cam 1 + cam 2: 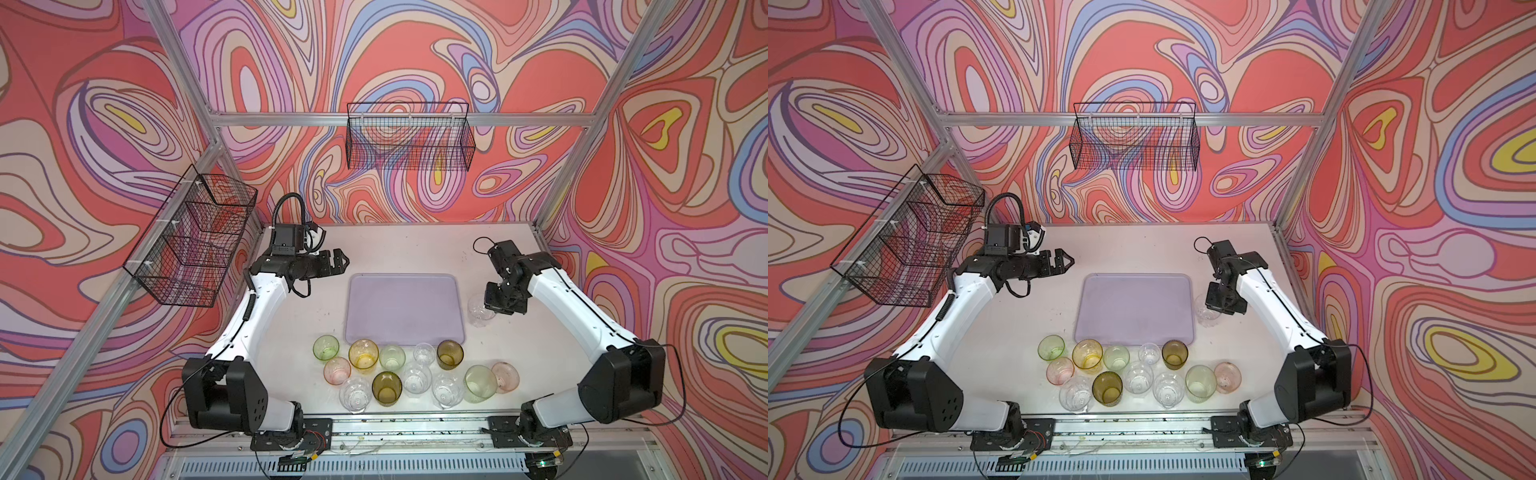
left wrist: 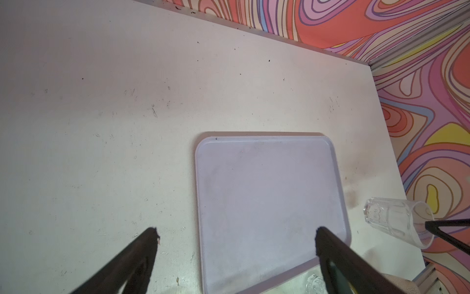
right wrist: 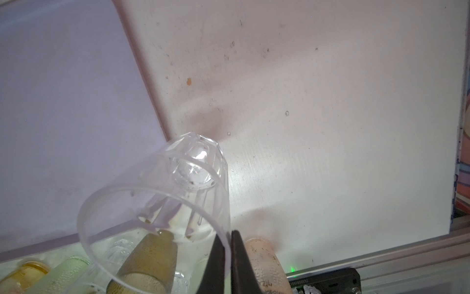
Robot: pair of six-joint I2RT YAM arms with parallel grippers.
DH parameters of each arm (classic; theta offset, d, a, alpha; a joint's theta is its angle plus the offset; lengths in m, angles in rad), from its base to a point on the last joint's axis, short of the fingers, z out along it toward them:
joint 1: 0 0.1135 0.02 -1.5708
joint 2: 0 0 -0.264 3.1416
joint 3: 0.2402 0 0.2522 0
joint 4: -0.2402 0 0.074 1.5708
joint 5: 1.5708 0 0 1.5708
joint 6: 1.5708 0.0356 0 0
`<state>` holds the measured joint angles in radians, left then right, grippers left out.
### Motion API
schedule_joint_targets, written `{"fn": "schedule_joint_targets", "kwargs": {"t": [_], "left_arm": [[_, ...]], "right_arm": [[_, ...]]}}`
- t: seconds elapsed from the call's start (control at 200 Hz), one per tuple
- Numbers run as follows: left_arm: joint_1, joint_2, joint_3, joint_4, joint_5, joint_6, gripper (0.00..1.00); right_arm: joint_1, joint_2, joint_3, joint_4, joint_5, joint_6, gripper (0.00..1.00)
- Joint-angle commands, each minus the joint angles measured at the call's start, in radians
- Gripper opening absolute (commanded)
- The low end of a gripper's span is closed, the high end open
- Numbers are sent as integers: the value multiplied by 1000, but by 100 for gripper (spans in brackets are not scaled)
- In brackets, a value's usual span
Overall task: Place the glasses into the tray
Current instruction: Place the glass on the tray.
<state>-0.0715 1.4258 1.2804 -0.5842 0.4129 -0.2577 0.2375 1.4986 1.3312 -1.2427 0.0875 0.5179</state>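
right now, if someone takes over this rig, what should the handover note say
Left gripper open, holding nothing, above the table left of the tray.
Right gripper shut on the rim of a clear glass, tilted, just right of the tray.
Tray holds no glass yet.
Twelve other glasses stand clustered on the table at its near edge.
Done: none placed. Left: all thirteen.
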Motion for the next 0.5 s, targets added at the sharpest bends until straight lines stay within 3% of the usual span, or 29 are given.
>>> {"fn": "schedule_joint_targets", "kwargs": {"t": [0.0,0.496], "left_arm": [[-2,-4,8,-31,16,15,99],[-2,9,16,-40,40,14,100]], "right_arm": [[6,49,95,-25,17,-6,0],[6,266,383,43,-48,-132,0]]}}
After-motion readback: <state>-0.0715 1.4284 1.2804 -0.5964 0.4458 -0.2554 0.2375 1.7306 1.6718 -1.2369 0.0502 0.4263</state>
